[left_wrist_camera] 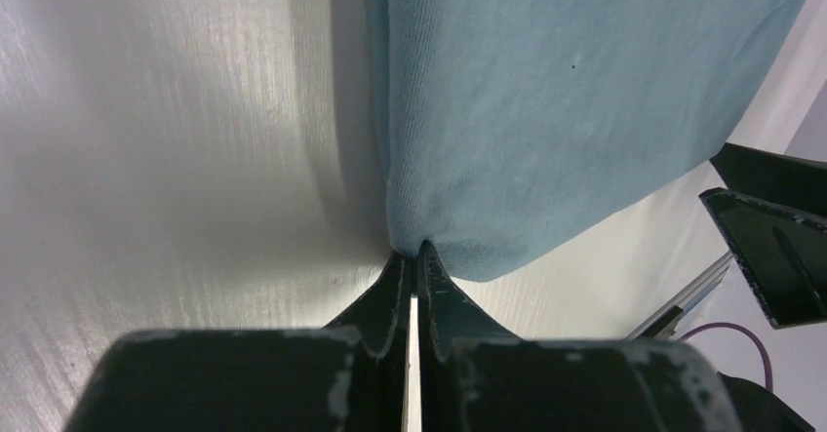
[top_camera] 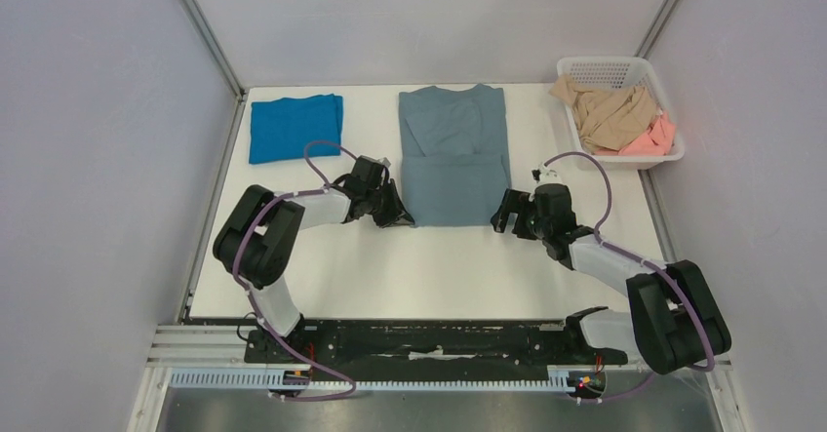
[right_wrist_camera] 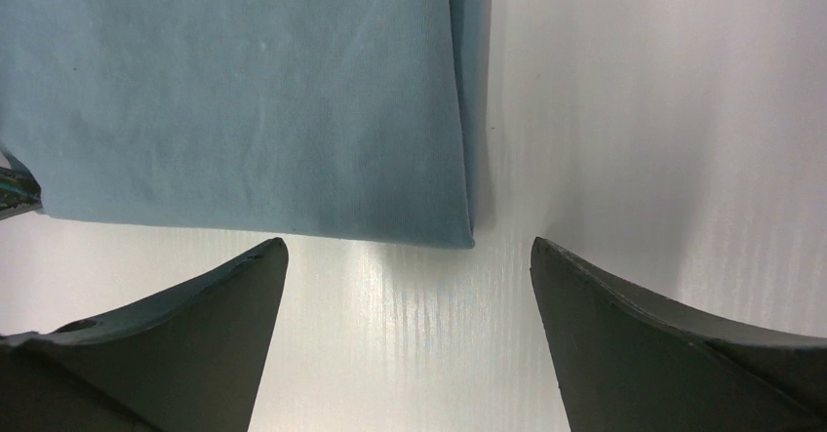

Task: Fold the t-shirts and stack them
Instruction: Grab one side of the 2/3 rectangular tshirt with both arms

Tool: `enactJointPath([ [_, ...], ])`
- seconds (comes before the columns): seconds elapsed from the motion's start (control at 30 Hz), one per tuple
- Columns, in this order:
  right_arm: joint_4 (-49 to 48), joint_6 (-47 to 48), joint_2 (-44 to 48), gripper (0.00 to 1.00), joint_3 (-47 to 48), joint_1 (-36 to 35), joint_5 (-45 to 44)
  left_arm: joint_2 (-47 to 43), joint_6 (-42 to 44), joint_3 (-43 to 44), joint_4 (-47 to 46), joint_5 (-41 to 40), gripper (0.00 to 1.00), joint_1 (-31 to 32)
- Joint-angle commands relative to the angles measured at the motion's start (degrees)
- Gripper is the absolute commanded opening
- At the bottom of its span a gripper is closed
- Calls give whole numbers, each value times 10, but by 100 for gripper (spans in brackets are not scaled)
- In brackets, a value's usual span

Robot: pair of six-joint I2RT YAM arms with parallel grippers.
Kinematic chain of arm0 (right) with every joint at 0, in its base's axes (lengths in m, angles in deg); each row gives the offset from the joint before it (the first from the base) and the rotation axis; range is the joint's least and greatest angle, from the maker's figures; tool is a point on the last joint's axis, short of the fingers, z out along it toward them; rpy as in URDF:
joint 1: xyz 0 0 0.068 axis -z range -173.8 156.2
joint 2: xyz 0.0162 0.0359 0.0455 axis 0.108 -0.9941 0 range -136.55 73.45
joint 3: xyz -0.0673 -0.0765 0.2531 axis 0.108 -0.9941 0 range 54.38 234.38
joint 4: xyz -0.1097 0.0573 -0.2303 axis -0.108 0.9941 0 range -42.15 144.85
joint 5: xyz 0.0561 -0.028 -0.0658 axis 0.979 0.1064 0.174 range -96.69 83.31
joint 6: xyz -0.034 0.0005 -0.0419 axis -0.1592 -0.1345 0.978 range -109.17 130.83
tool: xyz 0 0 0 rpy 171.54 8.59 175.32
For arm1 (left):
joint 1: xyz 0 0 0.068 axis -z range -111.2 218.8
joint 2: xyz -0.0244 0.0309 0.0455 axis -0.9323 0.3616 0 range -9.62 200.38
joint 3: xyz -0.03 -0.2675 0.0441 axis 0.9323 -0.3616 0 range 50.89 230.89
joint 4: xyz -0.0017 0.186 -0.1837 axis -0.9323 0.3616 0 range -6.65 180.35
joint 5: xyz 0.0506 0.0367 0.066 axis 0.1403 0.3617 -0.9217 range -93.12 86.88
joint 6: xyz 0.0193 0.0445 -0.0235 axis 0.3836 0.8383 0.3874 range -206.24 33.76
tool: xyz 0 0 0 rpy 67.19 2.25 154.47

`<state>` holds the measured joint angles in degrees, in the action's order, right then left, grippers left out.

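The grey-blue t-shirt (top_camera: 453, 154) lies flat in the middle of the table, its sides folded in to a long rectangle. My left gripper (top_camera: 400, 216) is shut on its near left corner (left_wrist_camera: 429, 242). My right gripper (top_camera: 509, 219) is open just in front of the near right corner (right_wrist_camera: 458, 227), touching nothing. The folded bright blue t-shirt (top_camera: 295, 125) lies at the far left. The tan t-shirt (top_camera: 607, 115) and the pink t-shirt (top_camera: 651, 139) are crumpled in the basket.
A white plastic basket (top_camera: 583, 69) stands at the far right corner of the white table (top_camera: 410, 276). Grey walls enclose the table on three sides. The right gripper's fingers (left_wrist_camera: 770, 247) show at the right of the left wrist view.
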<state>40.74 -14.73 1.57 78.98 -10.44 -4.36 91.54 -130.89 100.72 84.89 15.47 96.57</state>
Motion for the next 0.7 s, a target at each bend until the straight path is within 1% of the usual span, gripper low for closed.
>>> enactJointPath([
  [0.0, -35, -9, -22, 94, 4, 1, 20, 22, 4, 2, 14, -34, 2, 4],
  [0.13, -52, -12, -35, 87, 2, 2, 15, 5, 8, -12, 19, -64, 2, 4],
  [0.17, -55, -13, -40, 84, 2, 2, 10, 3, 10, -14, 22, -69, 2, 4],
  [0.3, -57, -19, -52, 65, 0, 3, 5, -2, 11, -20, 32, -87, 2, 4],
  [0.43, -56, -12, -64, 52, -1, 3, 1, 4, 11, -18, 31, -82, 2, 4],
  [0.47, -56, -12, -68, 46, -1, 3, 2, 5, 11, -18, 29, -80, 2, 4],
  [0.5, -53, -14, -72, 37, -1, 3, 8, 5, 11, -19, 29, -79, 2, 4],
  [0.53, -53, -14, -72, 26, -3, 3, 16, 4, 11, -21, 29, -77, 2, 4],
  [0.57, -56, -14, -70, 13, -8, 3, 30, -1, 12, -25, 29, -76, 2, 4],
  [0.6, -59, -16, -64, 4, -16, 3, 37, -7, 12, -30, 32, -75, 2, 5],
  [0.63, -59, -17, -55, 0, -25, 3, 40, -18, 11, -37, 35, -78, 2, 6],
  [0.67, -53, -17, -45, 0, -35, 3, 46, -31, 11, -48, 42, -82, 2, 11],
])
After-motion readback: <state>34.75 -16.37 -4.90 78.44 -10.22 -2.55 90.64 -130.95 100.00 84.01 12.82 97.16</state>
